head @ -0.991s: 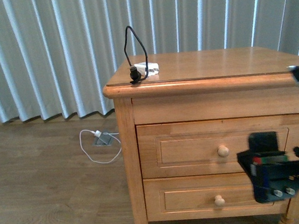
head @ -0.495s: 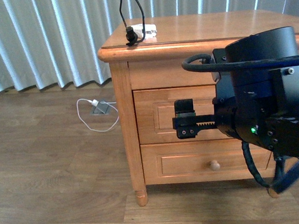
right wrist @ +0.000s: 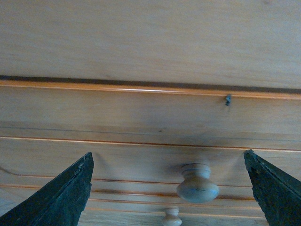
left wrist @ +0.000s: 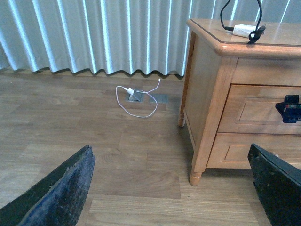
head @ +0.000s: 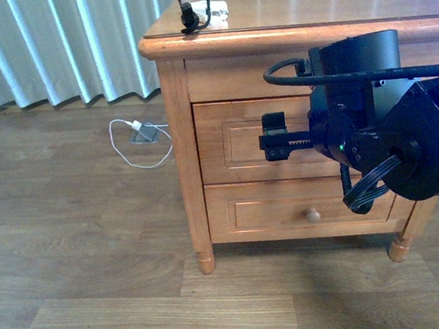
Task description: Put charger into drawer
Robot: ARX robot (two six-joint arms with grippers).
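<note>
I'm judging this to be the opening step: the drawer (head: 236, 131) is sitting shut, so the charger can't go in yet. Starting at the left, the left gripper (left wrist: 169, 149) is hanging well off to the left of the nightstand (head: 181, 137), its fingers spread wide and carrying nothing. A white plug with its white cable (head: 134, 132) is lying on the floor near the curtain, and that is not my target. The charger (head: 209, 10) is sitting on the near-left corner of the nightstand top, its black cable looping upward. Further right, the right arm (head: 390, 142) is reaching level at the upper drawer front. The right gripper (right wrist: 168, 156) is gaping open with the pale knob (right wrist: 197, 182) showing between its fingers — not gripped. Next I'm expecting to need a small advance, a firm close on that knob, then a straight pull toward me.
</note>
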